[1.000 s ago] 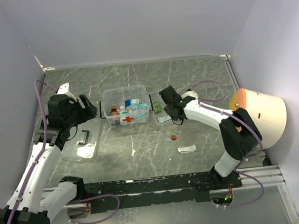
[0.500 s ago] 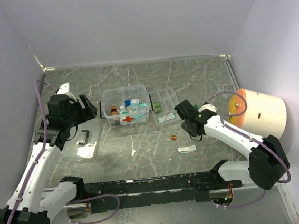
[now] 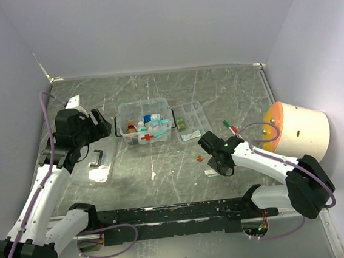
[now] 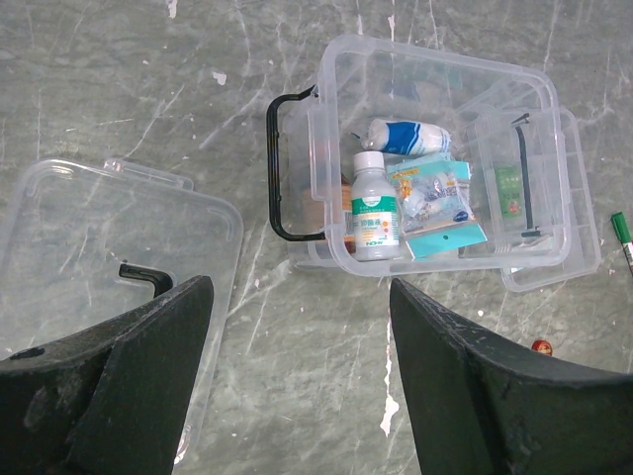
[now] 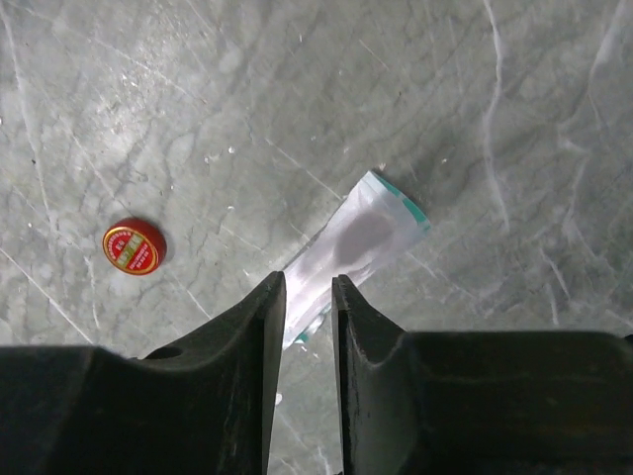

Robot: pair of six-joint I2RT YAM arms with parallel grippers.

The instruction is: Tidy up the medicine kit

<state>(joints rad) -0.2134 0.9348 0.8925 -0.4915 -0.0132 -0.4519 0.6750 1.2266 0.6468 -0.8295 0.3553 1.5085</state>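
The left fingers (image 4: 129, 386) gape wide and empty beside the clear lid (image 3: 88, 173). The right fingers (image 5: 237, 376) stand a slit apart astride the end of a white sachet (image 5: 356, 242); whether they pinch it, I cannot tell. The medicine kit (image 3: 148, 137) sits on the surface between the lid and the compartment tray (image 3: 193, 110).

Top camera overlooks the whole grey marbled surface (image 3: 229, 93) from behind; wrist cameras face down, the right closest. All show the small red round cap (image 5: 134, 246).
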